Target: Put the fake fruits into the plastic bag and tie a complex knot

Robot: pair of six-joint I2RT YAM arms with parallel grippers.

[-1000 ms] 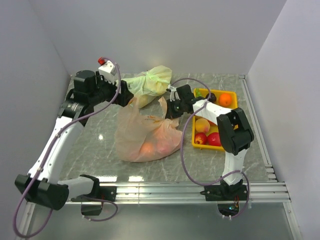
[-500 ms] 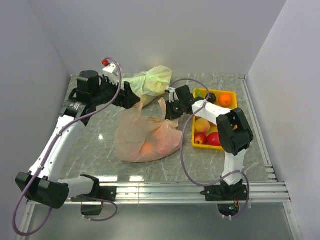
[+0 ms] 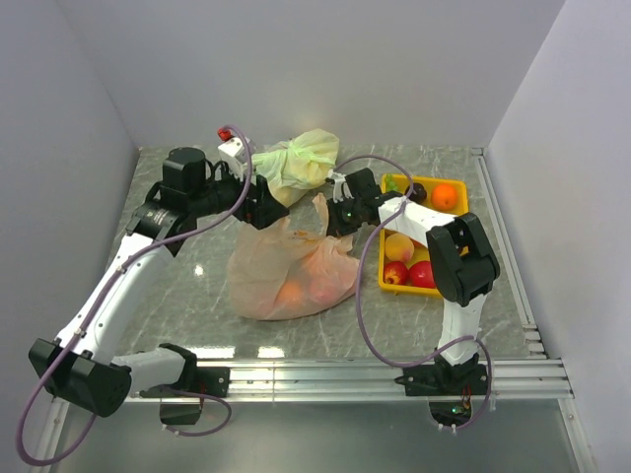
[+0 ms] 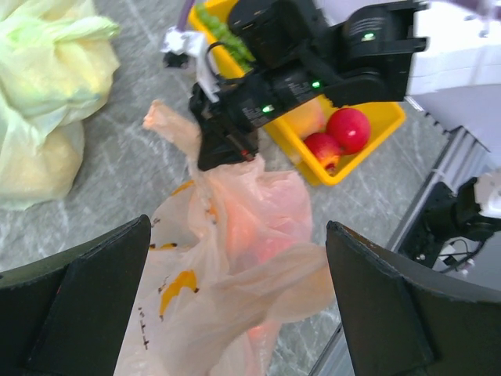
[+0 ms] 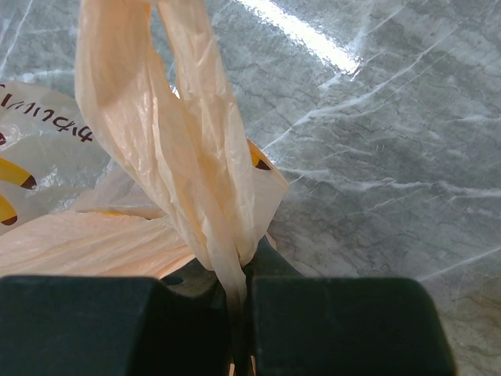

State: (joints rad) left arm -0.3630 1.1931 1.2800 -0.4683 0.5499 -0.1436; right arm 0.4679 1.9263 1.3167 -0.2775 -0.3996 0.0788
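The plastic bag (image 3: 291, 271) lies slumped on the table (image 3: 177, 286), its bulk below and left of the right gripper (image 5: 239, 286), whose fingers are clamped together on one handle strip (it rises straight out of the seam between them). The left gripper (image 4: 235, 305) hangs over the bag's upper edge, fingers spread wide and gripping nothing. Fake fruits (image 3: 422, 274) sit in the yellow tray (image 3: 385, 286) just right of the bag.

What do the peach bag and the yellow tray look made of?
The plastic bag: thin plastic film, translucent and crinkly; fruit colour shows through. The yellow tray: probably rigid moulded plastic, smooth, uniform colour; sheen hard to judge.
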